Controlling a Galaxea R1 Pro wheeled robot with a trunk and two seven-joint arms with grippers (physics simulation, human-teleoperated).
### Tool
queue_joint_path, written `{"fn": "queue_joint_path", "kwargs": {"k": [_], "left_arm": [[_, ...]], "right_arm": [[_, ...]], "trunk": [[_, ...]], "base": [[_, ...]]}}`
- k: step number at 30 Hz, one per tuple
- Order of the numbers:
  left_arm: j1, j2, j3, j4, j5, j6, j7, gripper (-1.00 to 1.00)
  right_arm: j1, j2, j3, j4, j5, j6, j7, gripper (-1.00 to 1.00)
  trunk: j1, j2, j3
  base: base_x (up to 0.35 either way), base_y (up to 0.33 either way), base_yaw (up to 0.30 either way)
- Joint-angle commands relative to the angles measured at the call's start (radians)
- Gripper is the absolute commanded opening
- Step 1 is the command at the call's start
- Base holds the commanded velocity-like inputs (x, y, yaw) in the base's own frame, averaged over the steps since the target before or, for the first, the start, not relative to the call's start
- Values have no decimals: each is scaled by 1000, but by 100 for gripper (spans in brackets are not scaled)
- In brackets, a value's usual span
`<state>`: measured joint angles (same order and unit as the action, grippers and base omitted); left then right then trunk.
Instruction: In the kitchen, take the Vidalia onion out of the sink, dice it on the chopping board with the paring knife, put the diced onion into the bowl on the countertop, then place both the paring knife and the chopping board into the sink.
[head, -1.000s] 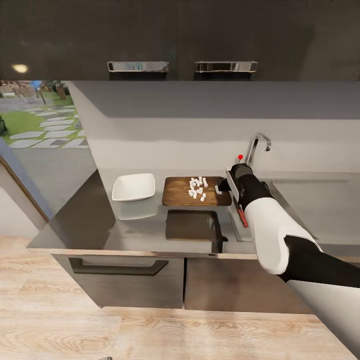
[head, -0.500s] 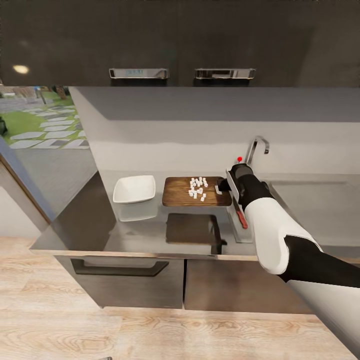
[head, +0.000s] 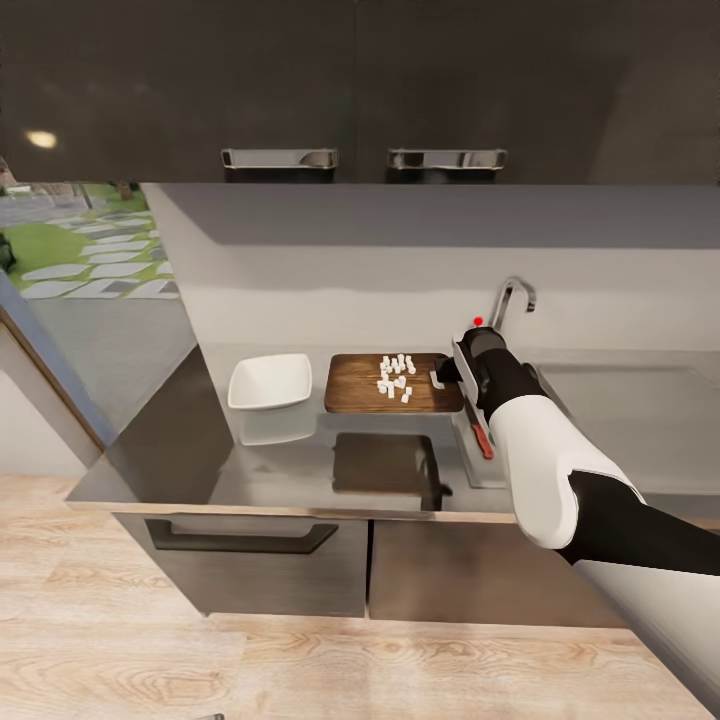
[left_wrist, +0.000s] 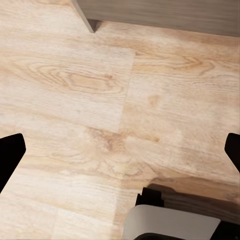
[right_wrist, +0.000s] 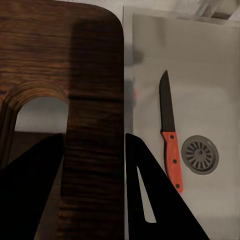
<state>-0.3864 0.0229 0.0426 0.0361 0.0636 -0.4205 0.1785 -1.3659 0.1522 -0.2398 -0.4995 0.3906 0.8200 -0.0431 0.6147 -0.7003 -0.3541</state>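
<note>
We're in a home kitchen. A long glossy grey countertop (head: 180, 440) runs along a pale wall, dark drawer fronts (head: 250, 560) with recessed pulls below it, dark wall cupboards (head: 350, 80) with chrome bar handles overhead. Just beyond the right gripper (head: 437, 378) a curved chrome tap (head: 510, 298) with a red knob rises over a steel sink (head: 620, 400); through the wrist camera there's the round drain (right_wrist: 200, 154) beneath the gripper. Pale wood planks make up the floor (left_wrist: 100, 100). Far to the gripper's left, a glazed opening looks onto a garden (head: 70, 240) with lawn and stepping stones.
</note>
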Motion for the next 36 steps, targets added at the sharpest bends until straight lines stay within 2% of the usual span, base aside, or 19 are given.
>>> {"fn": "queue_joint_path", "kwargs": {"k": [1,17,26,36], "left_arm": [[-2,0,3,4,5,-7,-3,100],[-2,-1,3,4,5,-7,-3,100],[-2,0,3,4,4,-7,-4,100],[-2,-1,3,4,4,-6,-4,100]], "right_arm": [[-1,1,-6,-1,-2,2,-4,-100],[-1,1,-6,-1,-2,2,-4,-100],[-1,1,-6,-1,-3,2,-4,-100],[-1,1,-6,-1,-3,2,-4,-100]], "trunk": [[-4,6,2],[-65,118,52],[-65,118,52],[-65,118,52]], "base": [[0,0,0],[0,0,0],[0,27,0],[0,307,0]]}}
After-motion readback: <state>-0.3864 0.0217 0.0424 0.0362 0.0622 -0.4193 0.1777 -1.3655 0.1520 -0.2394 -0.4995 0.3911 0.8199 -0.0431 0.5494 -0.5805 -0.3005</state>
